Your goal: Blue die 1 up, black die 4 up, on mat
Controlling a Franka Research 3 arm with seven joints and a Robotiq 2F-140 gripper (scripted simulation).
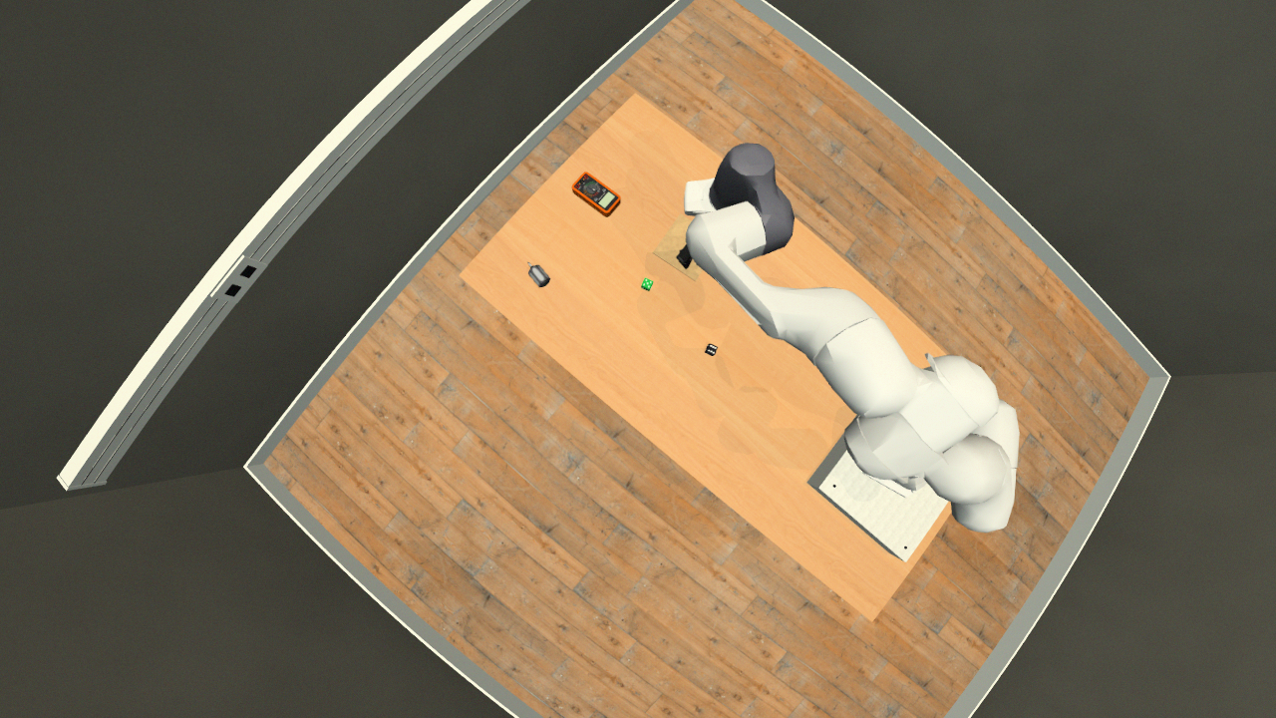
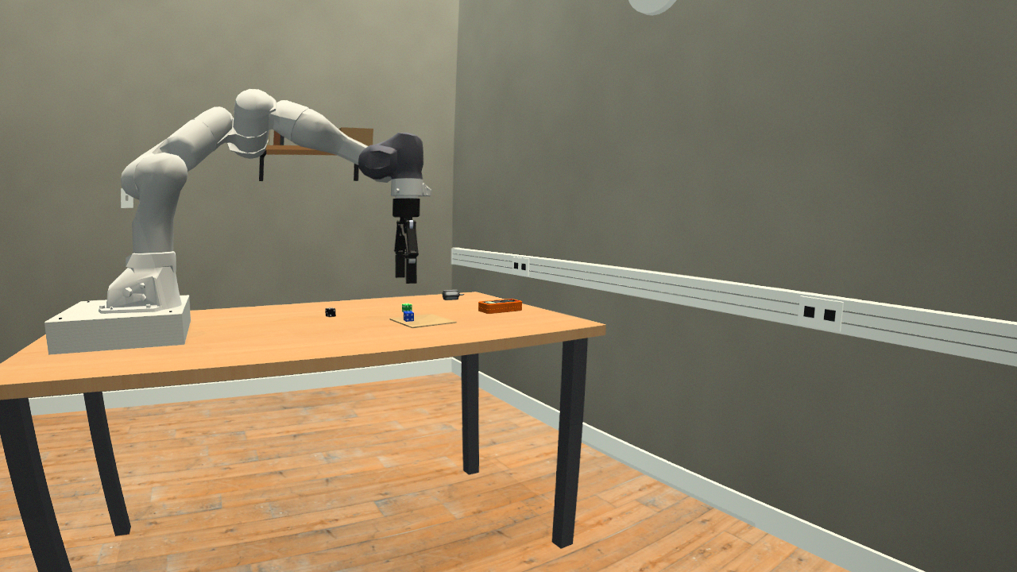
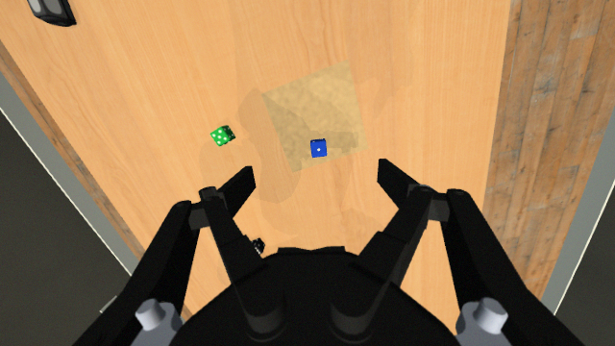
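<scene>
Hanging high over the mat [image 3: 336,91], my jaws are spread fully apart and carry nothing; the gripper [image 3: 314,173] points straight down at the worktop [image 3: 144,72].

Just ahead of the fingertips in the wrist view sits the blue die [image 3: 318,148], flat on the mat near its closer edge, a single white pip facing up. I judge that die finished.

What the coming move turns on is the black die [image 1: 711,350]: it lies off the mat, back toward the arm's base, well apart from the jaws. In the wrist view only a sliver of it shows behind one finger [image 3: 231,226], so I would have to pull back along the worktop to reach it. Its top number I cannot read at this size.

The green die [image 3: 222,135] rests off the mat to the side, near it but clear of that path; its top seems to show four or five pips.

Farther out lie an orange multimeter [image 1: 595,192] and a small dark gadget [image 1: 537,274]. No writing on either is legible.
</scene>
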